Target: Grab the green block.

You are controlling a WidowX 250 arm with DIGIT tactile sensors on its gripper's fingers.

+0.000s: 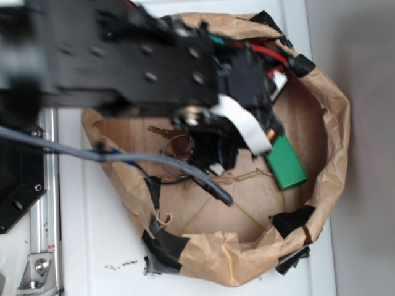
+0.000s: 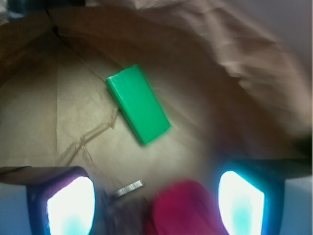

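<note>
Bare paper is lying all around the green block [image 2: 138,104]. The bag wall [image 2: 244,63] is some way beyond its far side, and the red ball [image 2: 183,208] is sitting between my fingers [image 2: 71,205].

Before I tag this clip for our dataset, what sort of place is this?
Probably a robot lab bench, not a home: a taped-up brown paper bag serves as a bin on a white tabletop with a metal rail, holding a green block and keys.

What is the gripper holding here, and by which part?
Nothing. The gripper is open, and the green block lies free on the paper ahead.
</note>
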